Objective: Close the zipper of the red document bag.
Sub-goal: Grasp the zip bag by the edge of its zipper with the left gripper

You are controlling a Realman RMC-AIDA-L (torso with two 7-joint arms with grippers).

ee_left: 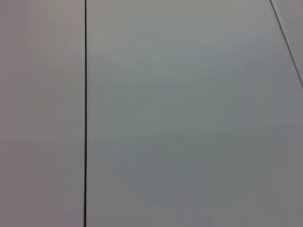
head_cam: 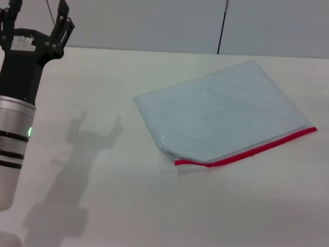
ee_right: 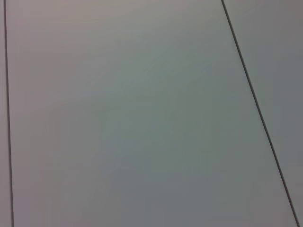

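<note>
The red document bag (head_cam: 223, 110) is a flat, thin rectangle of translucent pale blue-grey plastic, smooth and slightly glossy, lying turned at an angle on the right half of the desk (head_cam: 128, 206), between the far edge and the near edge and closer to the right edge. Faint creases run across its surface, and its corner nearest the robot is a little rumpled and lifted. The zipper (head_cam: 252, 149) is a narrow bright red strip along the bag's near long edge, straight for most of its run from the right corner and bending in a slight kink at its left end; the slider is too small to make out. The desk is a plain, matt white surface carrying soft shadows. The left gripper (head_cam: 38, 25), black with angular jointed fingers on a silver and black cylindrical arm, hangs raised above the far left corner of the desk, well apart from the bag, fingers spread and holding nothing. Both wrist views show only plain grey-white panels crossed by thin dark seams.
</note>
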